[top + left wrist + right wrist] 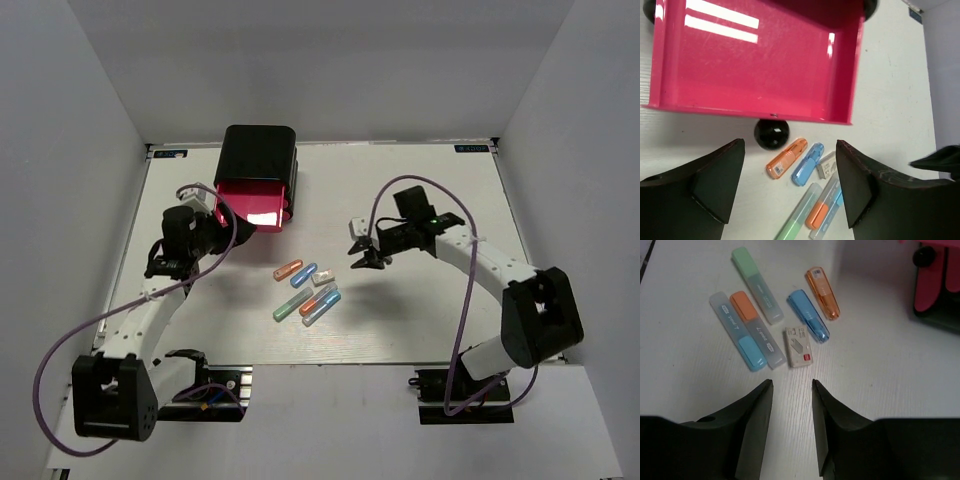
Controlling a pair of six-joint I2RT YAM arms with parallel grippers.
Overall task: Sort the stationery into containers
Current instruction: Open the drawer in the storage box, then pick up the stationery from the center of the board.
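Several capsule-shaped pieces lie grouped at mid-table: an orange one (288,270), a blue one (304,274), a white block (323,281), a green-capped one (291,305), an orange-capped one (317,299) and a blue-capped one (322,308). The black box (258,158) stands at the back with one pink drawer (250,205) pulled out and empty (755,65), its black knob (771,133) facing the pieces. My left gripper (213,235) (790,145) is open and empty, just left of the drawer front. My right gripper (365,258) (792,383) is open and empty, right of the white block (798,346).
White walls enclose the table on three sides. Purple cables loop from both arms. In the right wrist view the closed pink drawers and a knob (923,256) show at the upper right.
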